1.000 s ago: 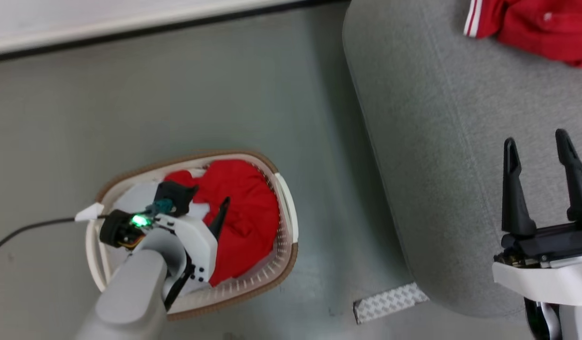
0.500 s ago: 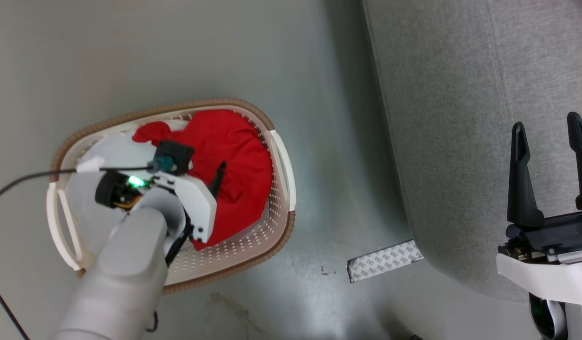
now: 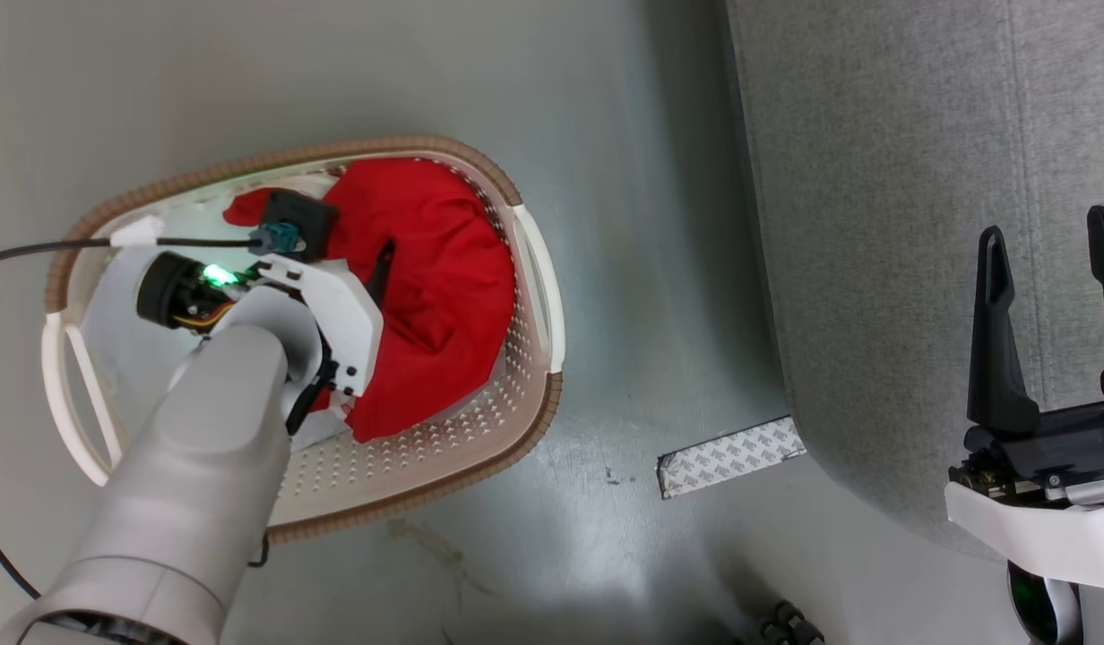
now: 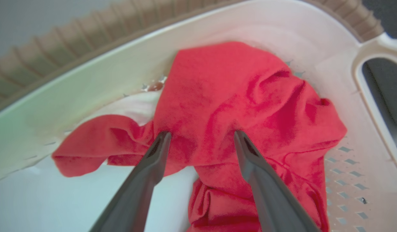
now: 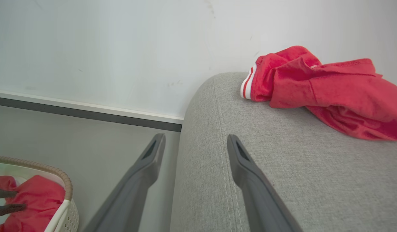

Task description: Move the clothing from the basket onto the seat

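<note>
Below, glossy grey floor (image 3: 624, 134) under basket (image 3: 426, 452).

Basket (image 3: 426, 466) sits on the floor (image 3: 624, 269) left of the seat (image 3: 875, 224), with clothing (image 3: 444, 269) in it. Another garment (image 5: 330, 90) lies up on the seat, tape strip (image 3: 727, 457) on the floor between the two.

Left pincer (image 4: 201, 133) points down, jaws spread wide; right pincer (image 3: 1045, 228) points forward, jaws equally wide.
</note>
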Available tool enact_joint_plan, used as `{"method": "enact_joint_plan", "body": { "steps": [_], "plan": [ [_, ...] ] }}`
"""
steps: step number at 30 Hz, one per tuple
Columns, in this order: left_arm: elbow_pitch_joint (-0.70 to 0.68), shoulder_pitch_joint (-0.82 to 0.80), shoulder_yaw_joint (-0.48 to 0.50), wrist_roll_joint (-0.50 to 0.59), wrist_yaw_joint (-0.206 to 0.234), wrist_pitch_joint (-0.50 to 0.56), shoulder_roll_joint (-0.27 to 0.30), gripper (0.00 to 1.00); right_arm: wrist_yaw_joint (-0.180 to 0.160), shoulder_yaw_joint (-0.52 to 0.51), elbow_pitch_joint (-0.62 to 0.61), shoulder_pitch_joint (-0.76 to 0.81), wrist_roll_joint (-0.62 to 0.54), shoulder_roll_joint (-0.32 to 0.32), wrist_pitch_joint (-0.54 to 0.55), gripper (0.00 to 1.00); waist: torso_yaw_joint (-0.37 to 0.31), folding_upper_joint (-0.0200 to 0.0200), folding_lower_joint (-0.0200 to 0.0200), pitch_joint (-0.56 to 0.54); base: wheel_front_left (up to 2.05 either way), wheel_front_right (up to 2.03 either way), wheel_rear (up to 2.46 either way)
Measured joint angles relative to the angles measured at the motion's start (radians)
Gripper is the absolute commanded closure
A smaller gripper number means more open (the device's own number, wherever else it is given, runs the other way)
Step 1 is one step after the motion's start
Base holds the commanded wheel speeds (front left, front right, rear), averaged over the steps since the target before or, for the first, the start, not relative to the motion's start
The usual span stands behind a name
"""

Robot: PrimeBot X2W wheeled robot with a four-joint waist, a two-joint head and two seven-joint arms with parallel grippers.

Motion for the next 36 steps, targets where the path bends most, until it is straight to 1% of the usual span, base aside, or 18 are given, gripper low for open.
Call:
{"method": "enact_joint_plan", "body": {
  "steps": [14,15,16,17,19,20,21,22,29,36],
  "plan": [
    [0.062,-0.039,-0.097,0.0,-0.001,-0.028,-0.01,0.0,0.0,-0.008,-0.026,0.031,0.012,0.0,0.0,0.0,-0.001,0.0,-0.0001,0.038,0.0,0.0,0.0],
    [0.065,-0.042,-0.104,0.0,-0.001,-0.032,-0.01,0.12,0.0,-0.01,-0.028,0.034,0.012,0.0,0.0,0.0,-0.001,0.0,-0.0001,0.039,0.0,0.0,0.0],
    [0.067,-0.046,-0.109,0.0,-0.001,-0.036,-0.01,0.33,0.0,-0.012,-0.031,0.037,0.012,0.0,0.0,0.0,-0.001,0.0,-0.0001,0.04,0.0,0.0,0.0],
    [0.07,-0.05,-0.116,0.0,-0.001,-0.04,-0.01,0.51,0.0,-0.015,-0.033,0.041,0.012,0.0,0.0,0.0,-0.001,0.0,-0.0001,0.04,0.0,0.0,0.0],
    [0.079,-0.053,-0.126,0.0,-0.001,-0.046,-0.01,0.6,0.0,-0.02,-0.038,0.044,0.012,0.0,0.0,0.0,-0.001,0.0,-0.0001,0.041,0.0,0.0,0.0],
    [0.083,-0.055,-0.131,0.0,-0.001,-0.049,-0.01,0.78,0.0,-0.022,-0.04,0.044,0.012,0.0,0.0,0.0,-0.001,0.0,-0.0001,0.041,0.0,0.0,0.0],
    [0.086,-0.056,-0.136,0.0,-0.001,-0.055,-0.01,0.91,0.0,-0.024,-0.042,0.044,0.012,0.0,0.0,0.0,-0.001,0.0,-0.0001,0.041,0.0,0.0,0.0],
    [0.088,-0.058,-0.141,0.0,-0.001,-0.061,-0.011,1.0,0.0,-0.025,-0.044,0.044,0.012,0.0,0.0,0.0,-0.001,0.0,-0.0001,0.041,0.0,0.0,0.0],
    [0.097,-0.072,-0.157,-0.006,-0.001,-0.097,-0.016,1.0,0.0,-0.029,-0.047,0.044,0.012,0.0,0.0,0.0,0.0,0.0,-0.0001,0.04,0.0,0.0,0.0],
    [0.097,-0.078,-0.164,-0.04,-0.001,-0.126,-0.025,1.0,0.0,-0.026,-0.046,0.04,0.012,0.0,0.0,0.0,0.006,0.0,-0.0001,0.038,0.0,0.0,0.0]
  ]
}}
